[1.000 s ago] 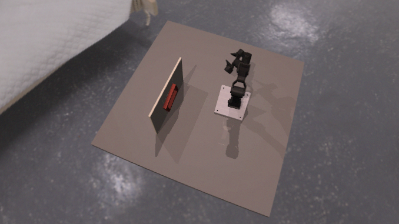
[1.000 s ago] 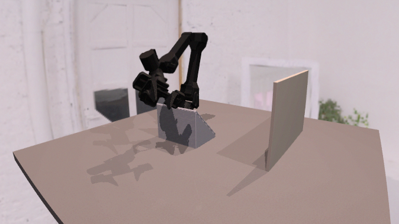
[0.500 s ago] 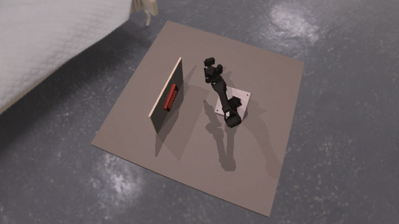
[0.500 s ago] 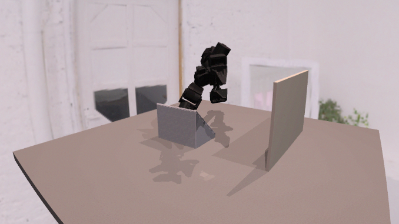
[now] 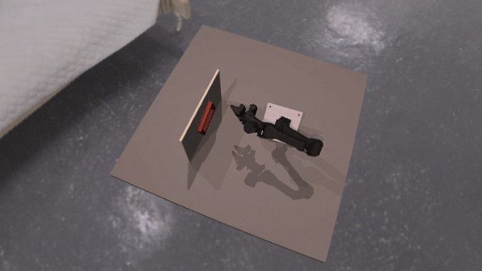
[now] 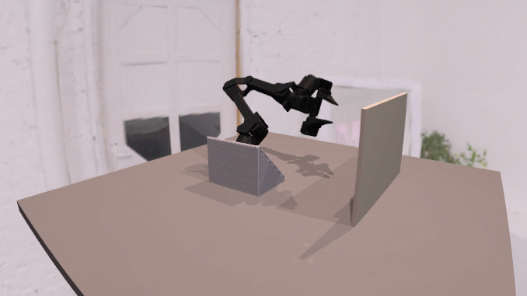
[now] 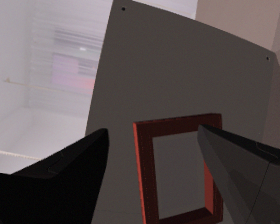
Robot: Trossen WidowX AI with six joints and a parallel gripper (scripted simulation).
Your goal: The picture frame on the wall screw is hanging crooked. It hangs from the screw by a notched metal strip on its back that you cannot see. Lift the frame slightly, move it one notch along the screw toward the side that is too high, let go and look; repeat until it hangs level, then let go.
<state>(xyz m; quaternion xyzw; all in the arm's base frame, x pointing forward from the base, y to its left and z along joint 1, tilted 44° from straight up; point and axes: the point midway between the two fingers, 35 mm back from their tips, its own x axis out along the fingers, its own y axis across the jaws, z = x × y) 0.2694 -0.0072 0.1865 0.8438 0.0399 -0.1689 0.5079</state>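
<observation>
A red picture frame hangs on the upright wall panel, on the side that faces the arm. In the wrist view its edges run askew to the panel's edges. In the exterior view the panel hides the frame. My gripper is open and empty. It points at the frame from a short distance in front of the panel, at about the frame's height, and touches nothing. The screw and the notched strip are hidden behind the frame.
The arm stands on a grey wedge mount with a white top plate near the middle of the brown table. A white quilted cushion lies beyond the table's far left corner.
</observation>
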